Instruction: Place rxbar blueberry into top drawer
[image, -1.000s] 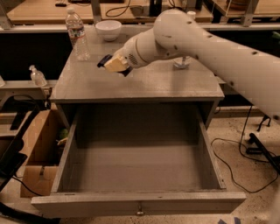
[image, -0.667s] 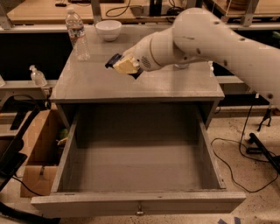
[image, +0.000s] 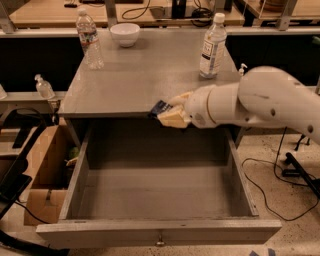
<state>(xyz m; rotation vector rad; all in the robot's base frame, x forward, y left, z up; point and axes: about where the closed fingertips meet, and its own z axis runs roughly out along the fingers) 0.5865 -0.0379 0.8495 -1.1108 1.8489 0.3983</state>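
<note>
Nearest to the camera, the top drawer (image: 125, 233) is pulled fully out, its flat front panel carrying a small metal knob (image: 160, 243) at the centre. On its grey floor I can see nothing, so the bar is not yet delivered. To the left of the drawer, on the ground, stands an open cardboard box (image: 42, 172). Further back, above the rear part of the drawer and just in front of the front edge of the bench (image: 145, 80), the pincer (image: 169, 116) hangs in the air at the end of the white arm (image: 260, 102), which reaches in from the right. Its pale fingers are pressed on the rxbar blueberry (image: 158, 106), whose dark navy end sticks out to the left. I judge that picking and carrying are done; what is left is to lower the bar into the drawer, release it and draw the arm away. Behind, on the bench, one water bottle (image: 212, 46) stands at the right, and at the far side are a second bottle (image: 90, 39) and a white bowl (image: 125, 34).
</note>
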